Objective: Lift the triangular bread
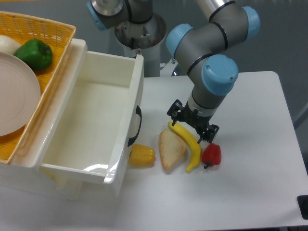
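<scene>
The triangular bread (171, 148) lies flat on the white table, a pale tan wedge with a darker crust edge, between the yellow bell pepper (141, 156) and the banana (188, 143). My gripper (191, 127) hangs just above and behind the banana, up and to the right of the bread. Its dark fingers stand apart and hold nothing. The fingertips partly hide the banana.
A red bell pepper (211, 154) lies right of the banana. A white open drawer (126, 125) with a black handle stands left of the food. An orange basket (57, 57) at the back left holds a green pepper (34, 54) and a plate (14, 96).
</scene>
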